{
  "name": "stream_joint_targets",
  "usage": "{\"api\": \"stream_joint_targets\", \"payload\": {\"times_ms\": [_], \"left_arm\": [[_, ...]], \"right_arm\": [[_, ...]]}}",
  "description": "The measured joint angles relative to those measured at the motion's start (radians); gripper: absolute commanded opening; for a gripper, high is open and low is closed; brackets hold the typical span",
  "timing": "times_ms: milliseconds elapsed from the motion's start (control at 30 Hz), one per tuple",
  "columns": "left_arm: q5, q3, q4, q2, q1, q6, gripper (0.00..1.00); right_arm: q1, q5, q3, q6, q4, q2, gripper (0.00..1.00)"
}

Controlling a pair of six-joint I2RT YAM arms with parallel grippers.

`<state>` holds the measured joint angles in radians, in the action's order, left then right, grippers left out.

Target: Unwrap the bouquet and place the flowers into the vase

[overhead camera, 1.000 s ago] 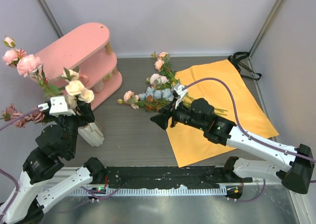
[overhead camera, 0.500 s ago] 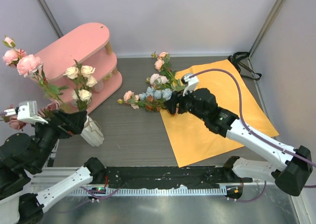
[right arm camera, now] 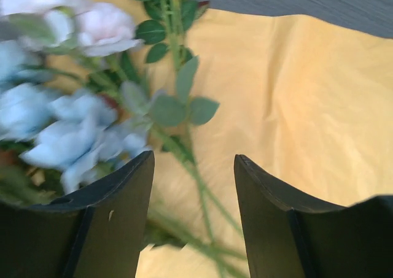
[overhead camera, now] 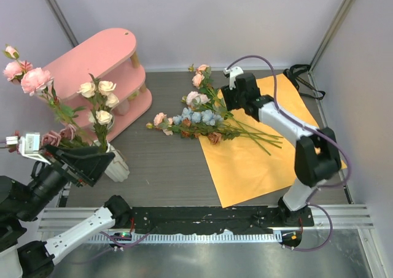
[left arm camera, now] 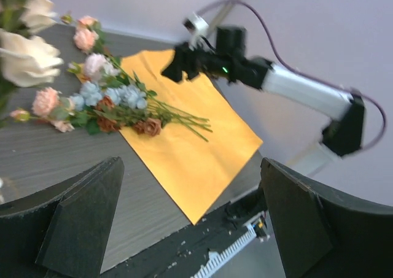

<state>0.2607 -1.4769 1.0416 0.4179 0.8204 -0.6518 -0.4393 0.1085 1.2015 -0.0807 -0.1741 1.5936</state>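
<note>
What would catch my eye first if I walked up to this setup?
The bright orange sheet spread out on the right of the table, with loose pink, blue and cream flowers lying across its left edge. Then the pink shelf at the back left, and the white vase in front of it already holding cream roses.

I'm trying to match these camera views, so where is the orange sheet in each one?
Top external: the orange sheet lies right of centre.
Left wrist: centre of the picture.
Right wrist: fills the right and top.
Shared landmark: the pale-blue blooms near its left edge.
</note>
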Motion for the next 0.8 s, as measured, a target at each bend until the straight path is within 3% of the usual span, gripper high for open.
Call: {"api": "stream_joint_targets", "payload": {"times_ms": [267,600,633,733,800], "left_arm": [[-0.195,0.116,-0.068,0.100,0.002,-0.022,0.97],[-0.306,0.252,-0.151,0.101,0.002,-0.082,0.97],[-0.309,0.254,-0.158,0.102,0.003,-0.083,0.97],[-0.317,0.257,-0.171,0.107,0.003,-0.085,0.97],[-0.323,0.257,-0.177,0.118,0.003,-0.090,0.97]], "right_arm": [[0.083,-0.115,0.449,-0.174,-0.087,0.495,0.57],[0.064,-0.227,0.669,-0.220,-0.111,0.732,0.52],[0.063,-0.226,0.678,-0.224,-0.112,0.748,0.50],[0.061,-0.226,0.700,-0.235,-0.111,0.789,0.27],[0.061,-0.227,0.720,-0.242,-0.106,0.801,0.21]]}}
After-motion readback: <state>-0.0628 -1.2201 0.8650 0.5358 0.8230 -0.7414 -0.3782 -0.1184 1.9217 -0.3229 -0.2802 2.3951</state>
